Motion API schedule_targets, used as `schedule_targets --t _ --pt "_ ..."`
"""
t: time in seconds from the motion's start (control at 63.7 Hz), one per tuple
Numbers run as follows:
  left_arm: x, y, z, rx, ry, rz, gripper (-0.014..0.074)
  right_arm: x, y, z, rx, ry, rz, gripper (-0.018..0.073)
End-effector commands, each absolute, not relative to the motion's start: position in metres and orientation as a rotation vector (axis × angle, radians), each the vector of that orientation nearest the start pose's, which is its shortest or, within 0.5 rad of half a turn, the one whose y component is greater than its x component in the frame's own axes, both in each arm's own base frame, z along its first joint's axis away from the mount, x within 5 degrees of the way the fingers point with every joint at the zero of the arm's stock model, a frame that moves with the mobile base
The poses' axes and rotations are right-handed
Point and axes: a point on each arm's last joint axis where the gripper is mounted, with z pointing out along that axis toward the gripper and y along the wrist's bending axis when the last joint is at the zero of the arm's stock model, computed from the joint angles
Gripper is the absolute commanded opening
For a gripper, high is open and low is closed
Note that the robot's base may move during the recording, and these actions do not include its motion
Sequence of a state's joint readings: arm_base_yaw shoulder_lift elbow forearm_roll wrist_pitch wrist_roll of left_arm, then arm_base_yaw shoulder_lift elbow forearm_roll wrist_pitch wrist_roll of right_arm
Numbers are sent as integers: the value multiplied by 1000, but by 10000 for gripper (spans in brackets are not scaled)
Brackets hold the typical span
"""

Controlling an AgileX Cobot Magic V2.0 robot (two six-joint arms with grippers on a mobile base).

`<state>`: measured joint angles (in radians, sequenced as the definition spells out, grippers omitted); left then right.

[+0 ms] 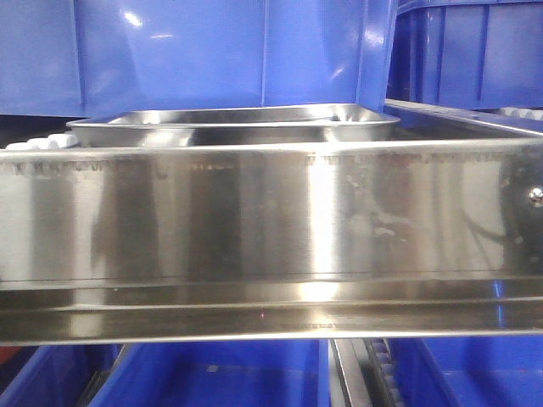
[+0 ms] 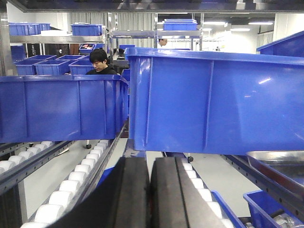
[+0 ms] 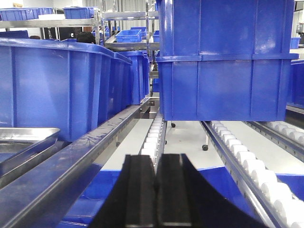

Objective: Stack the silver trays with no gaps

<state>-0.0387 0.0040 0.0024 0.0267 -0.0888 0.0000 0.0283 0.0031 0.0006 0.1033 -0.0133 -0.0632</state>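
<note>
Pre-grasp: left claw [image 2: 151, 183] & right claw [image 3: 156, 185] closed tight, empty. Tray [image 1: 233, 125] upper center; next we open, grab rim.

Across the front view, a broad steel shelf rail [image 1: 254, 220], mirror-bright, with a screw [image 1: 535, 196] at its right end; blue bins [image 1: 212, 51] above and below. In the wrist views, more such bins sitting on sloping tracks of white rollers [image 2: 80, 171]; behind, a dark-haired person [image 2: 99, 61] in black among racks [image 2: 156, 33] of bins.
</note>
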Motion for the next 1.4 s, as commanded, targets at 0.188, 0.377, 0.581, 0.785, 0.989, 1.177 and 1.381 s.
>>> schedule_targets --t 0.188,0.377,0.581,0.785,0.989,1.177,1.381 --pt "55 -3 222 46 1382 -18 4 56 1 216 4 1450 49 -79" --pt "55 -3 222 46 1382 -18 4 56 1 216 4 1450 49 -79" --pt "55 -3 222 46 1382 -18 4 56 1 216 4 1450 49 -79" --pt "55 -3 222 46 1382 -18 4 56 1 216 4 1450 49 -79" --pt "55 -3 222 46 1382 -18 4 56 1 216 4 1450 49 -79" --pt "55 -3 222 46 1382 -18 4 56 1 216 4 1450 49 -79" --pt "55 -3 224 46 1368 -18 4 56 1 216 4 1450 49 -79"
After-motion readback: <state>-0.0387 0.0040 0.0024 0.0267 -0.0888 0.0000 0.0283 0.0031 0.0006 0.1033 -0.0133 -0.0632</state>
